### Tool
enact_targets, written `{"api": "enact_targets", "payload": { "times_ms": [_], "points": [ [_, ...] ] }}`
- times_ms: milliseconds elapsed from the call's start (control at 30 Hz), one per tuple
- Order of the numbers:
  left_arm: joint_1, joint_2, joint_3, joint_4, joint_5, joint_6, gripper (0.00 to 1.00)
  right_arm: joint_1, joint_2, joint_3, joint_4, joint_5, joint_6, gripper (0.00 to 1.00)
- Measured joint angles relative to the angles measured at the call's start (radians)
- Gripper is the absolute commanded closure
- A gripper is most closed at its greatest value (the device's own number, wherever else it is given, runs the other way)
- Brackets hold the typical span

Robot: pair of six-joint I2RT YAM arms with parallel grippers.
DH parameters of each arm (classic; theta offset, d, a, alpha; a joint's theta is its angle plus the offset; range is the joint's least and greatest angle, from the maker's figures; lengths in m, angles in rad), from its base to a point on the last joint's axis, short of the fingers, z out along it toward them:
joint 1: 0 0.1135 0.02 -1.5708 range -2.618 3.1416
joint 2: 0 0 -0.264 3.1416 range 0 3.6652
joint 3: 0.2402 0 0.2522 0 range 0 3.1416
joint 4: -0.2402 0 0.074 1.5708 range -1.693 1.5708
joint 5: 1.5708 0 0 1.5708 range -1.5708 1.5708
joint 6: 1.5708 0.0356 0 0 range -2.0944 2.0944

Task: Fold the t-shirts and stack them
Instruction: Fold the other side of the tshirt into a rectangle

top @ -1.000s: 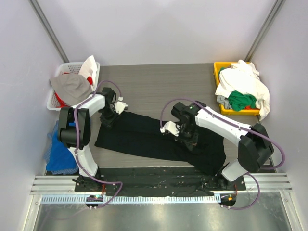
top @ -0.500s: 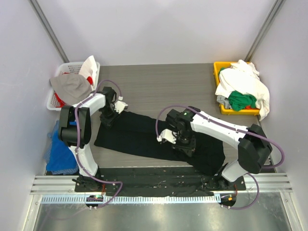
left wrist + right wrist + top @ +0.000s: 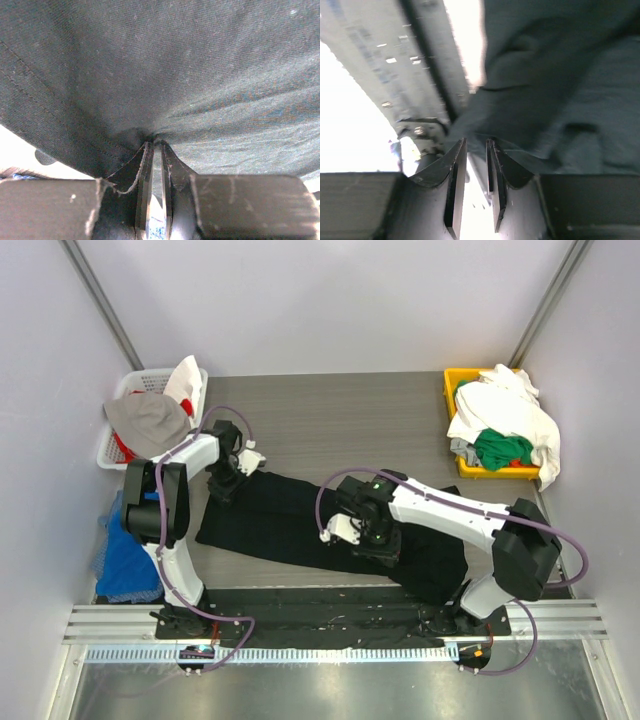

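Two tools meet one large plain black fabric t-shirt (image 3: 280,515): the left tool (image 3: 154,145) is clamped on its far left corner, and the right tool (image 3: 475,142) is slightly parted over its middle.

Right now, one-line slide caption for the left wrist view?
Left gripper pinching a bunched fold of the black t-shirt, fabric filling the frame.

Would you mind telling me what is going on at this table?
Two robot arms are working on a black t-shirt stretched across the table. The left gripper pinches its far left edge; the right gripper is over its middle, jaws slightly apart, holding nothing. More shirts sit in the yellow bin.
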State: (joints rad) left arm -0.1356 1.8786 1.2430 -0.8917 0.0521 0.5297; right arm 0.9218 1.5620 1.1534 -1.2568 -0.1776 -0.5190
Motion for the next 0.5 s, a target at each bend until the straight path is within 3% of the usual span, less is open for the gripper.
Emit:
{"api": "enact_targets", "payload": {
  "times_ms": [200, 500],
  "points": [
    [0.000, 0.002, 0.000, 0.000, 0.000, 0.000, 0.85, -0.022, -0.069, -0.024, 0.078, 0.150, 0.030, 0.62],
    [0.000, 0.002, 0.000, 0.001, -0.001, 0.000, 0.85, -0.056, -0.114, -0.048, 0.144, 0.255, 0.052, 0.56]
  ]
}}
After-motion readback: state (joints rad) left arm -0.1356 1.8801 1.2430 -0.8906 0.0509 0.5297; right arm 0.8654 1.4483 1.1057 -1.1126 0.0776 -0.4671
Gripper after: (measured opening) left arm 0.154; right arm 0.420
